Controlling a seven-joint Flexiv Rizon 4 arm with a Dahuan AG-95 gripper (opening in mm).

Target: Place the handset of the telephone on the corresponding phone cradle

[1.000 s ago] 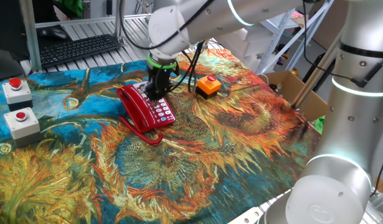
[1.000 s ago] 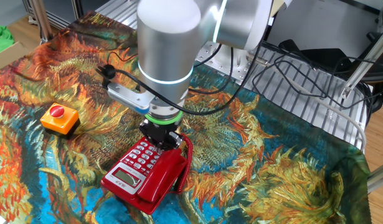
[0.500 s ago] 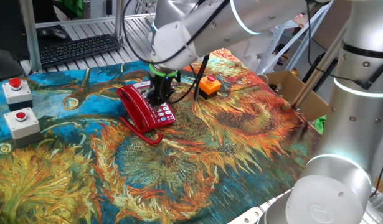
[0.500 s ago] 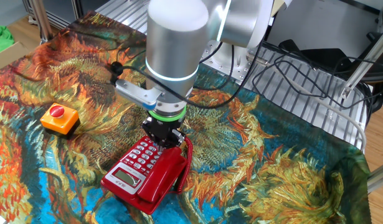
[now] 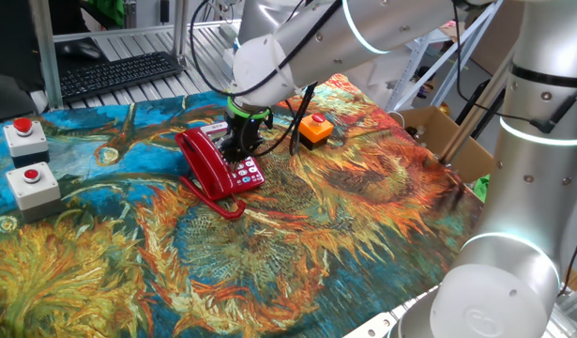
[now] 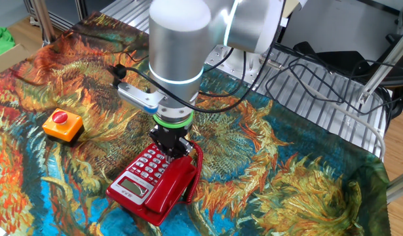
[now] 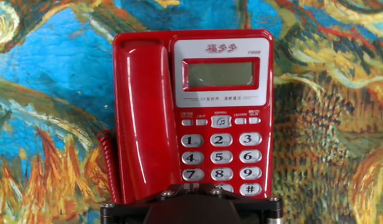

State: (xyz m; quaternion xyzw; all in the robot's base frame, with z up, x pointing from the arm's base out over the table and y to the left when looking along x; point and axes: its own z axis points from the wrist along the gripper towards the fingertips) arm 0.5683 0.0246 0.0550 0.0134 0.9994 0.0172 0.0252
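The red telephone (image 5: 243, 172) lies on the painted cloth, also in the other fixed view (image 6: 137, 181) and the hand view (image 7: 221, 74). The red handset (image 5: 200, 165) lies along its keypad-free side (image 6: 170, 188) (image 7: 141, 118), seated in the phone cradle, which it hides. The coiled red cord (image 7: 106, 163) runs beside it. My gripper (image 5: 239, 150) hangs just above the keypad's lower end (image 6: 170, 145). In the hand view the gripper (image 7: 191, 188) has its jaws together and holds nothing.
An orange button box (image 5: 314, 130) sits beyond the phone (image 6: 62, 124). Two grey boxes with red buttons (image 5: 25, 136) (image 5: 32, 183) stand at the left. A keyboard (image 5: 119, 73) lies behind the cloth. A cardboard box (image 5: 438, 131) is at the right; cables (image 6: 319, 72) lie on the rails.
The arm has come down a little and shifted slightly over the keypad. The handset and phone have not moved.
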